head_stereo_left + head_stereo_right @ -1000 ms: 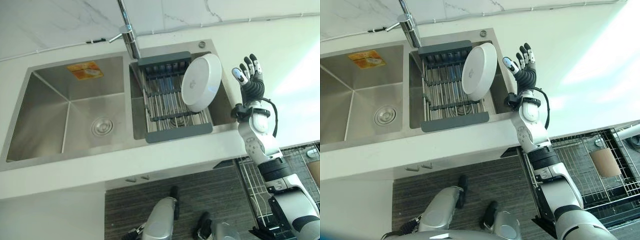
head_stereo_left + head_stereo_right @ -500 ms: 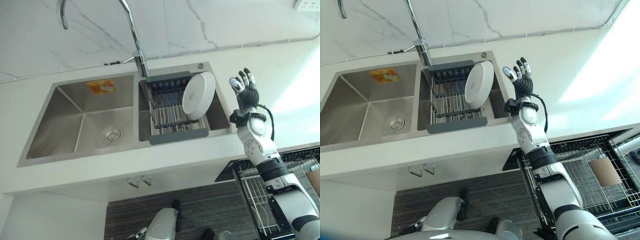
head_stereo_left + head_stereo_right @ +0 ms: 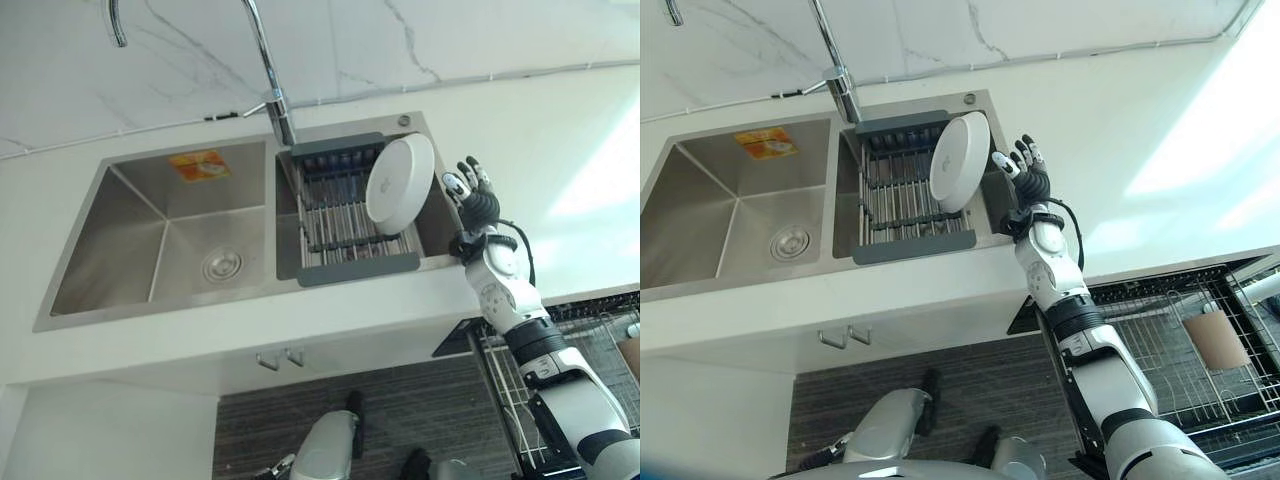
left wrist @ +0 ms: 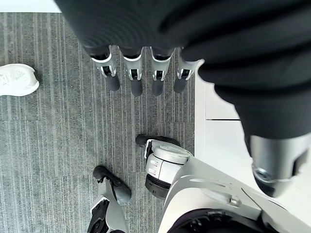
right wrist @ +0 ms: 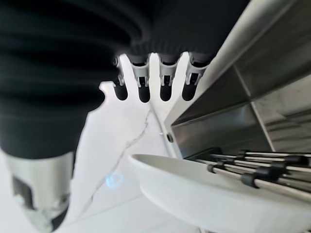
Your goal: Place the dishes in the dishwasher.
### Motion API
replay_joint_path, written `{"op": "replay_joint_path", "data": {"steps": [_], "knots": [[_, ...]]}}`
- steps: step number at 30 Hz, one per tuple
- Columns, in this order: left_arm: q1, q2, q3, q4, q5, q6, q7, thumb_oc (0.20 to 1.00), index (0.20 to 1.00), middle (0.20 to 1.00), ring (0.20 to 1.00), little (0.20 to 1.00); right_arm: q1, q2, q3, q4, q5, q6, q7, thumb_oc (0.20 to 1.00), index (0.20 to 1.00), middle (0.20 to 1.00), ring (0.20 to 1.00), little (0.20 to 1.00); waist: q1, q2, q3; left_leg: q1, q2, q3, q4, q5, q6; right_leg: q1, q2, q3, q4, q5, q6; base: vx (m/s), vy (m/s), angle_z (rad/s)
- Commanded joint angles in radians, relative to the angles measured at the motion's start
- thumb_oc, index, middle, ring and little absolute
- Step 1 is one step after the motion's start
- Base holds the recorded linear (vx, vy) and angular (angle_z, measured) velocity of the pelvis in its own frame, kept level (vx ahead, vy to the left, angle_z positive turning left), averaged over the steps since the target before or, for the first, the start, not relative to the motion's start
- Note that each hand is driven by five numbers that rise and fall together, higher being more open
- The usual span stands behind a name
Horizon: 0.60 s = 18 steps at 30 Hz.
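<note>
Your white table point(image 3: 560, 130) holds a steel double sink point(image 3: 150, 230) under a marble-patterned wall point(image 3: 400, 40) and a tall faucet point(image 3: 262, 60). A white plate point(image 3: 399, 183) stands on edge in the grey drying rack point(image 3: 335, 215) over the sink's right basin. Your right hand point(image 3: 476, 200), fingers spread and holding nothing, hovers just beside the plate. Your left hand point(image 4: 141, 73) hangs relaxed over grey striped floor point(image 4: 58, 145), near a white shoe point(image 4: 17, 80). The dishwasher rack point(image 3: 1170, 350) stands pulled out at lower right
</note>
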Motion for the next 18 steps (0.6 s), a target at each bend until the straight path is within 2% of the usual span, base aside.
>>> {"op": "replay_joint_path", "data": {"steps": [1, 5, 6, 7, 12, 13, 16, 17, 18], "knots": [[-0.018, -0.008, -0.04, 0.026, 0.01, -0.005, -0.004, 1.0, 1.0, 1.0, 1.0, 1.0, -0.098, -0.014, 0.015, -0.024, 0.038, -0.05, 0.014, 1.0, 1.0, 1.0, 1.0, 1.0, 0.021, -0.006, 0.011, -0.019, 0.004, -0.072, 0.035, -0.053, -0.09, -0.008, 0.0, 0.01, -0.104, 0.132, 0.029, 0.0, 0.0, 0.0], [-0.026, -0.005, -0.047, 0.023, 0.003, -0.01, -0.006, 1.0, 1.0, 1.0, 1.0, 1.0, -0.118, -0.012, 0.018, 0.012, 0.044, -0.05, 0.016, 1.0, 1.0, 1.0, 1.0, 1.0, 0.026, -0.005, 0.023, -0.012, -0.004, -0.083, 0.035, -0.074, -0.097, -0.009, -0.002, 0.023, -0.104, 0.116, 0.037, 0.03, -0.009, 0.02], [-0.031, -0.005, -0.049, 0.022, 0.002, -0.01, -0.006, 1.0, 1.0, 1.0, 1.0, 1.0, -0.121, -0.012, 0.018, 0.018, 0.047, -0.05, 0.019, 1.0, 1.0, 1.0, 1.0, 1.0, 0.026, 0.001, 0.026, -0.025, -0.004, -0.082, 0.035, -0.053, -0.088, -0.02, -0.005, 0.009, -0.104, 0.136, 0.03, 0.0, 0.0, 0.0], [-0.034, -0.005, -0.052, 0.021, -0.002, -0.008, -0.005, 1.0, 1.0, 1.0, 1.0, 1.0, -0.124, -0.01, 0.019, 0.022, 0.049, -0.047, 0.023, 1.0, 1.0, 1.0, 1.0, 1.0, 0.026, -0.002, 0.026, -0.014, -0.007, -0.088, 0.035, -0.075, -0.096, -0.013, -0.004, 0.022, -0.104, 0.117, 0.038, 0.0, 0.0, 0.0], [-0.041, -0.002, -0.057, 0.022, -0.011, -0.01, -0.008, 1.0, 1.0, 1.0, 1.0, 1.0, -0.143, -0.008, 0.029, 0.045, 0.058, -0.053, 0.039, 1.0, 1.0, 1.0, 1.0, 1.0, 0.027, 0.002, 0.035, -0.018, -0.014, -0.095, 0.035, -0.075, -0.094, -0.023, -0.006, 0.024, -0.104, 0.119, 0.038, -0.01, 0.006, 0.02], [-0.044, -0.001, -0.059, 0.02, -0.012, -0.01, -0.008, 1.0, 1.0, 1.0, 1.0, 1.0, -0.148, -0.005, 0.03, 0.046, 0.055, -0.055, 0.041, 1.0, 1.0, 1.0, 1.0, 1.0, 0.028, 0.008, 0.039, -0.031, -0.014, -0.094, 0.035, -0.053, -0.085, -0.035, -0.009, 0.01, -0.104, 0.14, 0.03, -0.09, 0.042, 0.0], [-0.05, -0.001, -0.062, 0.019, -0.015, -0.009, -0.008, 1.0, 1.0, 1.0, 1.0, 1.0, -0.159, -0.001, 0.038, 0.047, 0.054, -0.063, 0.051, 1.0, 1.0, 1.0, 1.0, 1.0, 0.029, 0.009, 0.044, -0.033, -0.018, -0.1, 0.035, -0.054, -0.084, -0.038, -0.01, 0.009, -0.104, 0.141, 0.031, -0.01, 0.005, 0.09], [-0.051, 0.001, -0.06, 0.02, -0.015, -0.008, -0.011, 1.0, 1.0, 1.0, 1.0, 1.0, -0.163, 0.001, 0.042, 0.039, 0.055, -0.056, 0.058, 1.0, 1.0, 1.0, 1.0, 1.0, 0.03, 0.004, 0.043, -0.022, -0.02, -0.104, 0.035, -0.076, -0.09, -0.029, -0.009, 0.022, -0.104, 0.121, 0.039, 0.08, -0.029, 0.09], [-0.053, 0.002, -0.059, 0.021, -0.015, -0.006, -0.013, 1.0, 1.0, 1.0, 1.0, 1.0, -0.164, 0.001, 0.043, 0.037, 0.057, -0.056, 0.064, 1.0, 1.0, 1.0, 1.0, 1.0, 0.03, 0.004, 0.043, -0.022, -0.021, -0.104, 0.035, -0.076, -0.089, -0.03, -0.009, 0.022, -0.104, 0.121, 0.038, 0.08, -0.03, 0.03]]}}
